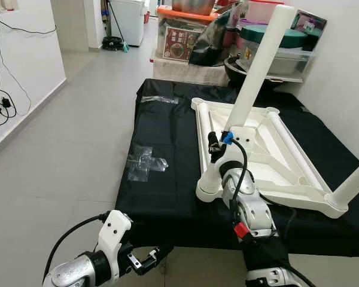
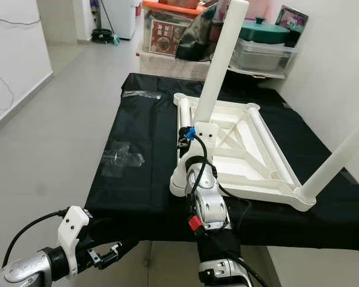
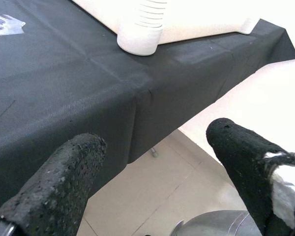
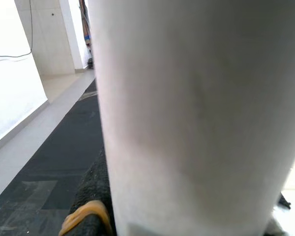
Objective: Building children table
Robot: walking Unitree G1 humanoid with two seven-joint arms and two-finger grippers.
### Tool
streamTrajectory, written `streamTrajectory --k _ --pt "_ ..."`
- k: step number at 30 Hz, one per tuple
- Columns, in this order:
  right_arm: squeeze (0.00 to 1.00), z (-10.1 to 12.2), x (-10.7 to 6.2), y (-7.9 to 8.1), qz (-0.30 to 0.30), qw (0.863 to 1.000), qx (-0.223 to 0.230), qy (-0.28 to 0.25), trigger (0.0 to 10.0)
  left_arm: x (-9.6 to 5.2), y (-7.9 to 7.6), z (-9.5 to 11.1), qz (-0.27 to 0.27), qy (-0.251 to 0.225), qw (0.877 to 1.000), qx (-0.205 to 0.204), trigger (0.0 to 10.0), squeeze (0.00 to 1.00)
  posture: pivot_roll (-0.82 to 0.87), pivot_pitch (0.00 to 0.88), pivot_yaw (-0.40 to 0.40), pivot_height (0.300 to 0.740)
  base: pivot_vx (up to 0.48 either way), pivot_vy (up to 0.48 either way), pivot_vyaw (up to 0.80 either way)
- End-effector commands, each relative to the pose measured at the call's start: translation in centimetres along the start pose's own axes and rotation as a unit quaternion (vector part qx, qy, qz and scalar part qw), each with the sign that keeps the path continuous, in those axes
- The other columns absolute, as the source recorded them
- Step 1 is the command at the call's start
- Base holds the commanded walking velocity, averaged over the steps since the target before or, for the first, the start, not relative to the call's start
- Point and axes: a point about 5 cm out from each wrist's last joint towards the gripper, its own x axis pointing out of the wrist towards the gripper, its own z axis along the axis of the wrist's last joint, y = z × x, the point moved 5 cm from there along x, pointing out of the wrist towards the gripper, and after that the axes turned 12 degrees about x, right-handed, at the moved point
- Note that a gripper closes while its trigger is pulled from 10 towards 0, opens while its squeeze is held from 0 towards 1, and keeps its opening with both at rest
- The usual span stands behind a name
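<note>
Hanging low off the near left corner of the bench (image 1: 167,197), the left gripper (image 1: 148,258) idles below the edge of the black cloth (image 1: 167,137), its two black fingers (image 3: 59,187) spread wide with nothing between them; it looks parked out of the way while the other arm works. On the cloth near the left edge are strips of clear tape, with more toward the far left corner. Moving right, the white children's table top (image 1: 257,155) lies upside down across the right half of the bench, ribbed underside up so that the leg sockets face upward. The right gripper (image 1: 214,143) reaches over the near edge to the base of a white table leg (image 1: 257,66), which rises tilted from the socket on the left side of the top. The wrist view shows the leg pressed right against the fingers, so I judge the gripper is clamped on it, seating or turning it into its socket. This leg's round socket (image 1: 208,188) sits at the top's near left corner, touching the arm. At the near right corner a second leg (image 1: 353,182) already stands in its socket, leaning off to the right. Beyond the far edge, stacked plastic storage bins (image 1: 185,36) and a lidded pot (image 1: 275,39) hold household clutter I cannot make out; they play no part here
</note>
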Motion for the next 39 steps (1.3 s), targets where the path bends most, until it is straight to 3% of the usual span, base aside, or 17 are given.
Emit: streamTrajectory --k 1,32,33,34,35,39 --pt "0.00 0.33 -0.11 -0.77 -0.011 1.000 -0.013 -0.008 0.0 0.25 -0.39 -0.10 -0.008 0.000 1.000 0.000 10.0 0.00 0.07 0.000 -0.129 0.740 0.000 0.000 0.00" --pt "0.00 0.12 -0.20 -0.75 -0.011 1.000 -0.029 -0.005 0.3 0.32 -0.27 -0.06 -0.009 0.001 1.000 0.004 10.0 0.00 0.07 0.000 -0.128 0.740 0.000 0.000 0.00" --pt "0.00 0.08 -0.18 -0.72 -0.010 0.999 -0.031 -0.003 3.1 0.32 -0.29 -0.05 -0.010 0.001 1.000 0.004 10.0 0.00 0.07 0.000 -0.128 0.740 0.000 0.000 0.00" --pt "0.00 0.08 -0.18 -0.72 -0.010 0.999 -0.031 -0.003 3.1 0.32 -0.29 -0.05 -0.010 0.001 1.000 0.004 10.0 0.00 0.07 0.000 -0.128 0.740 0.000 0.000 0.00" --pt "0.00 0.06 -0.14 -0.67 -0.010 0.999 -0.031 -0.001 10.0 0.33 -0.31 -0.03 -0.010 0.000 1.000 0.003 10.0 0.00 0.07 0.000 -0.128 0.740 0.000 0.000 0.00" --pt "0.00 0.14 -0.02 -0.67 -0.011 0.999 -0.032 0.002 10.0 0.37 -0.38 -0.01 -0.011 0.000 1.000 0.002 10.0 0.00 0.07 0.000 -0.130 0.740 0.000 0.000 0.00"
